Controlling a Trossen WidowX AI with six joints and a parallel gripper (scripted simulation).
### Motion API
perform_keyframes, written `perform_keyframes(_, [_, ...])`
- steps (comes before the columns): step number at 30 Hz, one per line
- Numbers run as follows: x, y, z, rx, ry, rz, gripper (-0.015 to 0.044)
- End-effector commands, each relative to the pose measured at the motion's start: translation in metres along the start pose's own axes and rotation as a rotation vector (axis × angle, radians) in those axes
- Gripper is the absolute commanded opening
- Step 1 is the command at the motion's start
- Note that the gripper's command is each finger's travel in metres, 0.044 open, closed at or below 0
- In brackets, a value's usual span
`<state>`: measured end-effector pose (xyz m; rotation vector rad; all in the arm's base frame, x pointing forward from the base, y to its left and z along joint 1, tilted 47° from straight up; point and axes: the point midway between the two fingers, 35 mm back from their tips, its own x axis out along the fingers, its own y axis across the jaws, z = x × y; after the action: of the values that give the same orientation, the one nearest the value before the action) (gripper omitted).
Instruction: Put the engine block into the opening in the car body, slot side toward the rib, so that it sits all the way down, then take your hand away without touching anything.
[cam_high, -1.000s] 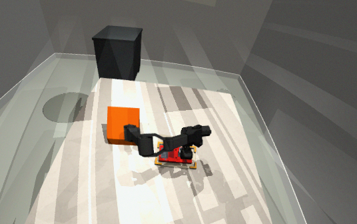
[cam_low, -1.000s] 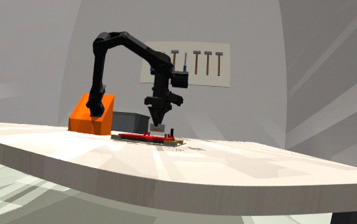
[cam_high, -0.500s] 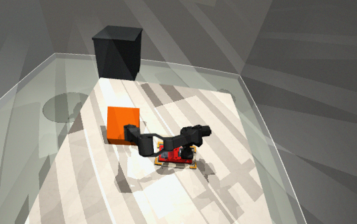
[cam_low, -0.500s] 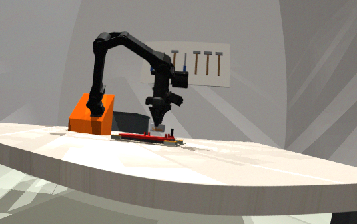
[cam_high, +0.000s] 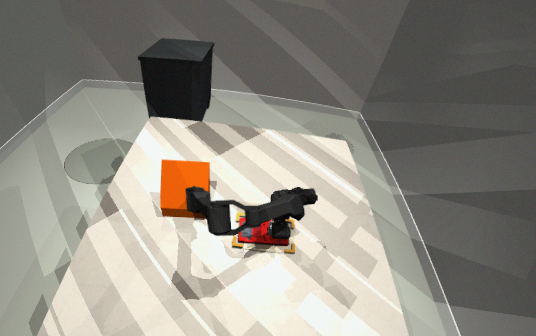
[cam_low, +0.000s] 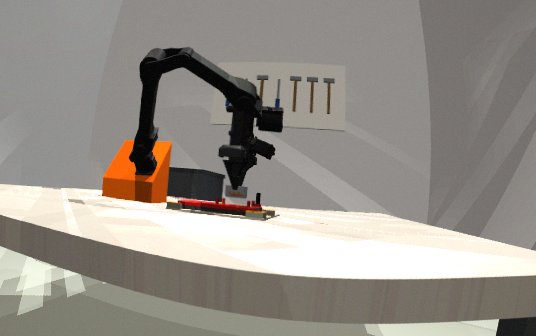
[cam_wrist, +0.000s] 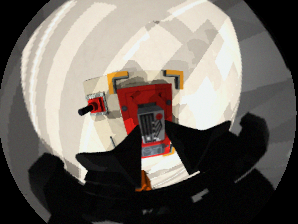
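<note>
Pincer (cam_low: 237, 187) (cam_wrist: 150, 124) pinching the grey engine block (cam_low: 236, 192) (cam_wrist: 151, 125) just above the red car body (cam_high: 250, 239) (cam_low: 205, 204) (cam_wrist: 131, 102), yellow corner brackets (cam_high: 290, 249) (cam_low: 256, 214) (cam_wrist: 175, 75) around that, orange block (cam_high: 179, 182) (cam_low: 156, 172) farther off, dark box (cam_high: 175, 82) (cam_low: 197, 184) beyond.

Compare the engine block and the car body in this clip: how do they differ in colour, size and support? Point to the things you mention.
The engine block (cam_low: 236, 191) (cam_wrist: 152, 125) is mostly grey, while the car body (cam_high: 248, 237) (cam_low: 200, 204) (cam_wrist: 131, 97) is mostly red. The block is much smaller; the body is longer and wider. The block is held in the claw (cam_low: 236, 187) (cam_wrist: 153, 131), above the body, whereas the body lies low between yellow corner brackets (cam_wrist: 175, 73). Both show some red.
</note>
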<state>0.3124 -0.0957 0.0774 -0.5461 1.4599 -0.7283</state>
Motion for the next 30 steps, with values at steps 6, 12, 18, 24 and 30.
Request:
perform_keyframes(6, [0.0003,-0.0008,0.0008,0.056,-0.001,-0.003,0.016])
perform_keyframes(12, [0.0024,-0.0009,0.0009,0.054,-0.001,-0.003,0.016])
perform_keyframes(18, [0.0039,-0.0009,0.0008,0.011,-0.001,-0.003,0.016])
perform_keyframes(24, [0.0055,-0.0008,0.0008,0.014,-0.001,-0.003,0.016])
perform_keyframes(30, [0.007,-0.0008,0.0008,0.023,-0.001,-0.003,0.016])
